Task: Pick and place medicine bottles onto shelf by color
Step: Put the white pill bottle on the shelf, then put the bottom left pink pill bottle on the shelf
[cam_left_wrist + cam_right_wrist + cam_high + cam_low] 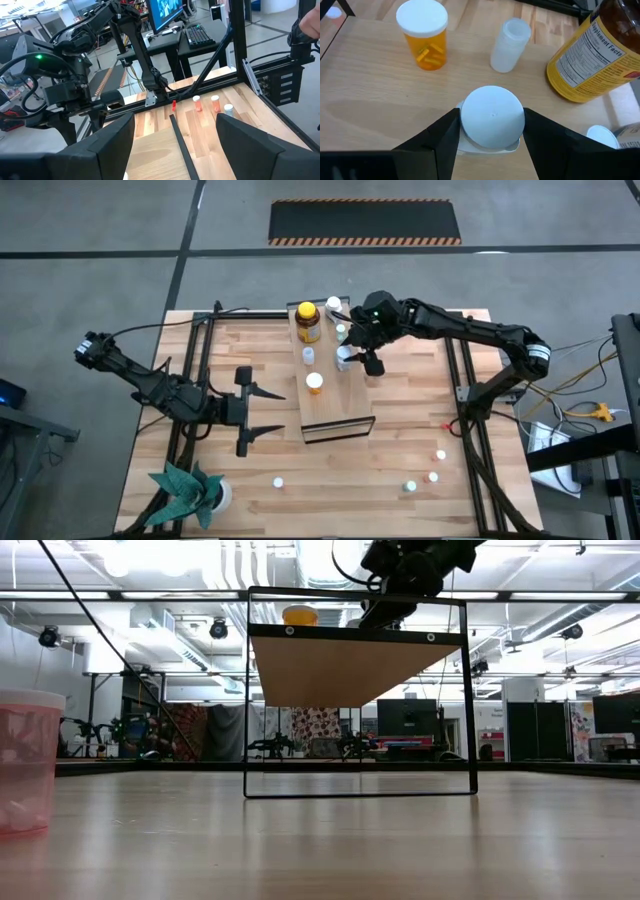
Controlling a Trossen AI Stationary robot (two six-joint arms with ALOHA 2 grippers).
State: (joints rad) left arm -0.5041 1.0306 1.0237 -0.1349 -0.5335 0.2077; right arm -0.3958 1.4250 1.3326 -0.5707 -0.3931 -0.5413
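Right gripper [491, 131] jaws part open around round white-capped medicine bottle [492, 117], above long light-wood shelf [380, 100]; left gripper [262, 411] jaws released, empty.

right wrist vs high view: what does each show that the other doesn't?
Right wrist only: label text on the amber bottle, capsules inside the orange bottle, and the right claw part open around a white cap.
High only: the left claw open beside the shelf, the paper plant, and loose bottles near the front edge.
Both: amber bottle, orange bottle, shelf top.
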